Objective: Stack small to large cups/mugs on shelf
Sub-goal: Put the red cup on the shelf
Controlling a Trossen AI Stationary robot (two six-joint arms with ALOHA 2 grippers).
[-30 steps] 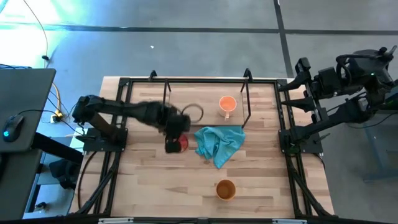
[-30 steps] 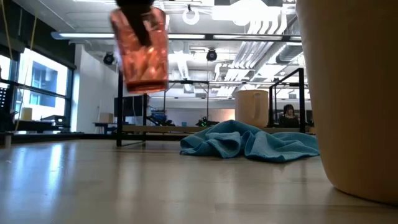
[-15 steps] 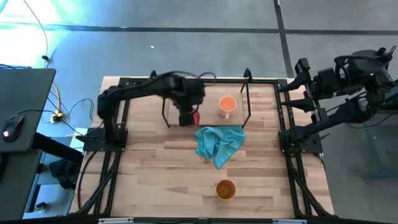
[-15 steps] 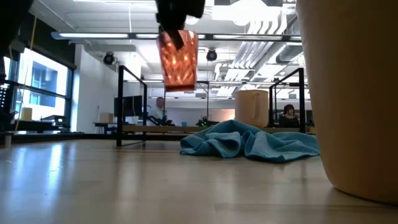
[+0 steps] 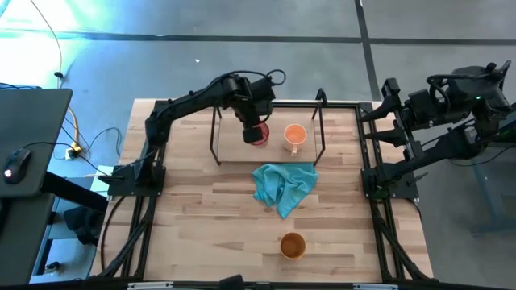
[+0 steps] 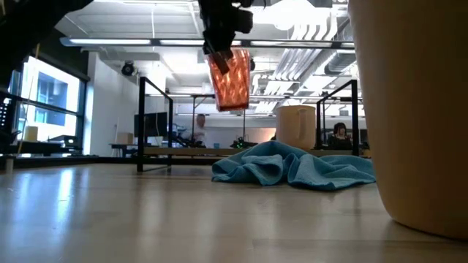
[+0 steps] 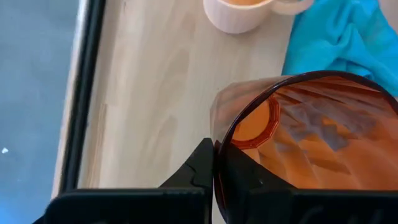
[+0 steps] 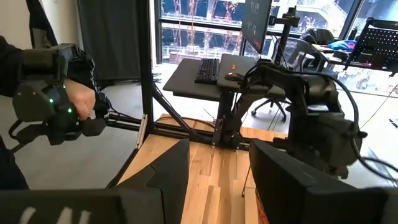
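The left hand (image 5: 256, 121) is clamped on the rim of the red ribbed cup (image 5: 257, 134) and holds it in the air above the shelf (image 5: 230, 153), just beside the light orange mug (image 5: 294, 136) standing on the shelf board. The teal cloth (image 5: 281, 185) lies on the counter (image 5: 201, 225) in front of the shelf. The amber-brown cup (image 5: 292, 245) stands near the counter's front edge. The right hand (image 8: 214, 180) waits off the counter's right side, fingers apart.

Wooden tabletop (image 5: 201, 209): teal cloth (image 5: 282, 187) mid-board, amber-brown cup (image 5: 293, 245) near front edge, black-framed shelf (image 5: 230, 153) behind cloth bearing light orange mug (image 5: 295, 135).
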